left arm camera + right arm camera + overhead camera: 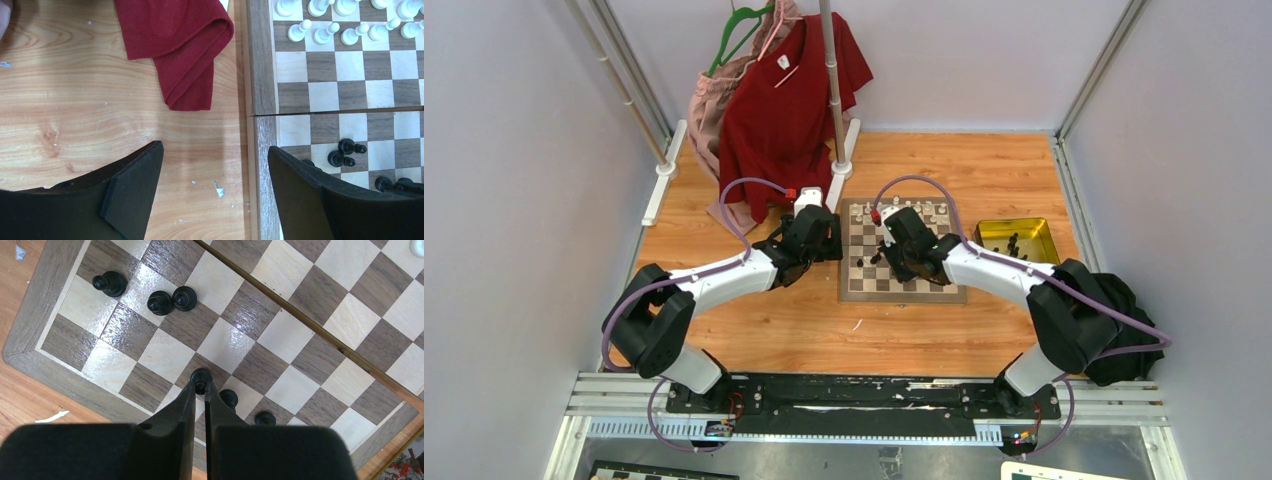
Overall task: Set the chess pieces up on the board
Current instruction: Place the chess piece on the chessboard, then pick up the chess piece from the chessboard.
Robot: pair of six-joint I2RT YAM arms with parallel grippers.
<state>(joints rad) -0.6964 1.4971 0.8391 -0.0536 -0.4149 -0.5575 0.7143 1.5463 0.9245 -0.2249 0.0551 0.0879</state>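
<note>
The checkered board lies mid-table. White pieces stand in rows along its far edge and also show in the left wrist view. A few black pieces stand on the near squares. My right gripper is shut on a small black piece over the board's near rows, with two more black pieces just beside it. My left gripper is open and empty, low over the bare table beside the board's left border; its right finger overlaps that border.
A yellow metal tray with several black pieces stands right of the board. A red shirt hangs on a rack at the back, and its hem lies on the table just beyond my left gripper. A black cloth sits at the right.
</note>
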